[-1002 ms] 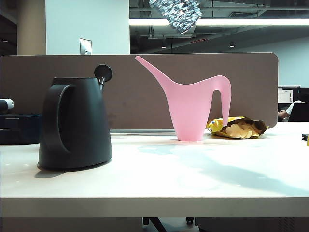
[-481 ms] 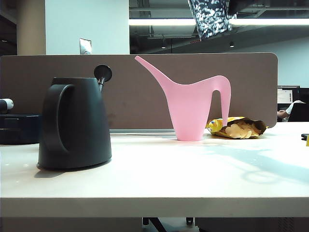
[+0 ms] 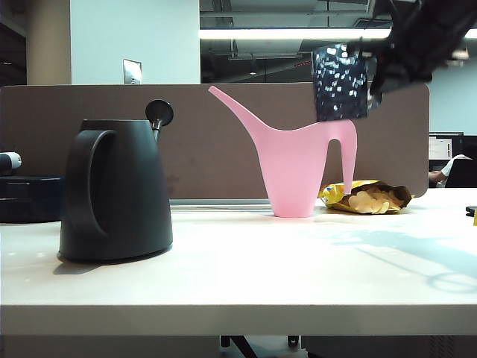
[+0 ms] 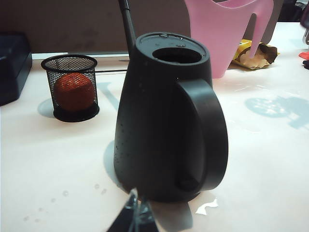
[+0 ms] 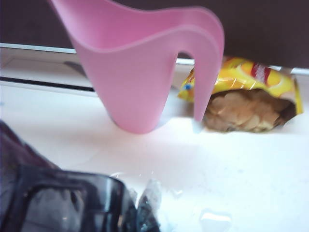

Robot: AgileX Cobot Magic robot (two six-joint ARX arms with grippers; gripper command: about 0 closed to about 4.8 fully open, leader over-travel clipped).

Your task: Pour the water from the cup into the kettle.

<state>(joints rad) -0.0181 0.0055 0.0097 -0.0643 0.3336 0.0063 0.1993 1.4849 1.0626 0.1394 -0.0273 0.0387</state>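
Right, current state, exterior view unless noted:

1. One kettle (image 3: 115, 190): upright on the table (image 3: 238, 276) at about 9 o'clock in the view, loop handle facing the camera side, thin stem with round disc rising at its far side. Lid opening visible in the left wrist view.
2. One cup (image 3: 340, 82): in the air at about 1 o'clock, roughly upright, above the watering can's handle and well apart from the kettle.
3. Right gripper (image 3: 376, 71): at the upper right, fingers pinched on the cup at its right side. In the right wrist view the cup (image 5: 63, 203) is a dark blur in the foreground.
4. Left gripper (image 4: 133, 217): only dark tips show in the left wrist view, just in front of the kettle (image 4: 169, 116); the fingers are pressed together.
5. One pink watering can (image 3: 298, 168): upright at centre, spout pointing toward 10 o'clock.
6. One open chip bag (image 3: 369, 198): lying just right of the can.
7. One mesh pen cup (image 4: 71, 87) holding one orange ball (image 4: 72, 92), left wrist view only, beside the kettle.
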